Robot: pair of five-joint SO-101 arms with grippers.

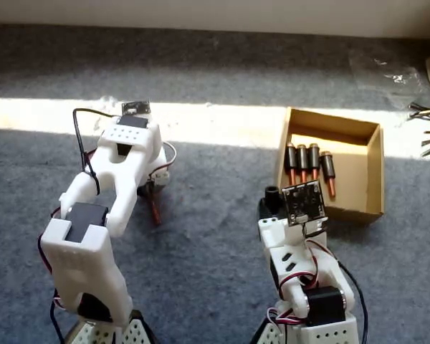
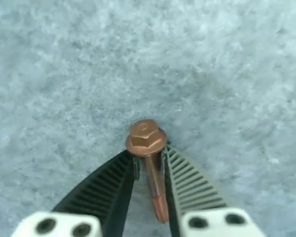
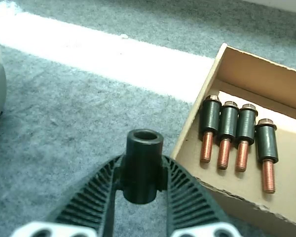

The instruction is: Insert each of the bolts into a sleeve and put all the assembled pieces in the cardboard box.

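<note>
Left gripper (image 2: 149, 155) stood part open around the copper bolt (image 2: 147, 139), down at the grey carpet (image 2: 64, 74). Its long axis ran along the fingers, hex head beyond the tips. The wrist view showed the head, the high view the shank. Right gripper (image 3: 140, 165) gripped the black sleeve (image 3: 144, 148), bore open at its far end, beside the cardboard box (image 3: 246, 74). Four assembled pieces (image 3: 228, 123) lay inside, side by side.

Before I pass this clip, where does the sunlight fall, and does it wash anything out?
High view: a sunlight band crosses the carpet, blown white, up to the cardboard box. Right wrist view: the same band glares white beside the box; the sleeve sits in shade. Left wrist view: even light, no glare on the bolt.
</note>
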